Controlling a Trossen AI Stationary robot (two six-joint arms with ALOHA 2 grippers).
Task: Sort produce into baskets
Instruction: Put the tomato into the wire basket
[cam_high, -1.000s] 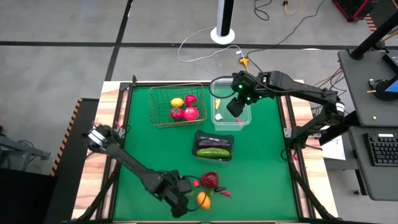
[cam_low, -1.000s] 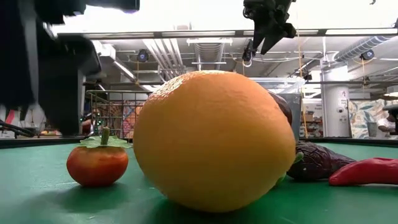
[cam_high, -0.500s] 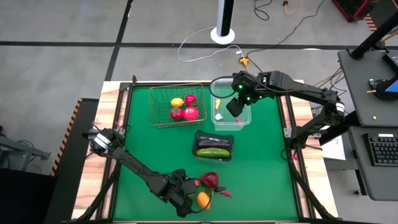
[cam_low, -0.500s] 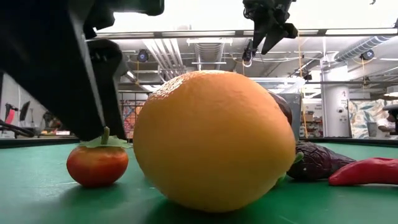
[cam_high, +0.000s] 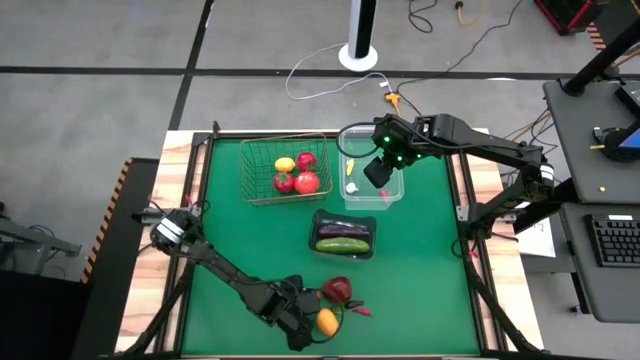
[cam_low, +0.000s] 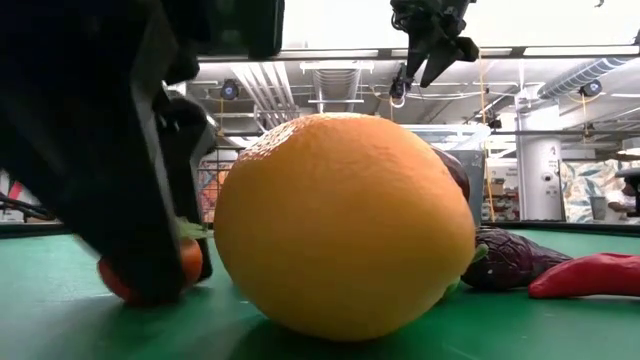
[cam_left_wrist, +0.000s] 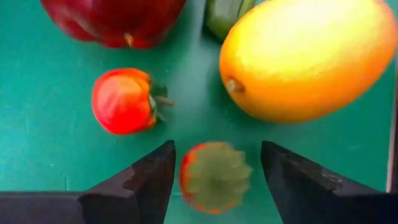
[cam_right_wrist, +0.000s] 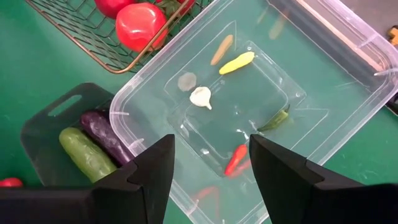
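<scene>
The orange fruit (cam_left_wrist: 308, 59) is the largest thing near the left gripper (cam_left_wrist: 214, 180) and the likeliest trouble: it lies just beyond one fingertip, and a finger brushing it on the way down could set it rolling into the pieces around it. The dark-red round fruit (cam_left_wrist: 115, 22) sits farther ahead, clear of the jaws but close enough to be nudged by a rolling neighbour. A second small red tomato (cam_left_wrist: 121, 101) lies just past the other fingertip; a slanted descent could catch it instead. Smallest is the target, a small tomato (cam_left_wrist: 214, 176) with its green calyx upward, sitting between the spread, empty fingers; being round, it may squirt out if squeezed off-centre. The right gripper (cam_right_wrist: 211, 168) hovers spread and empty over the clear tub (cam_right_wrist: 348, 53), out of the way.
</scene>
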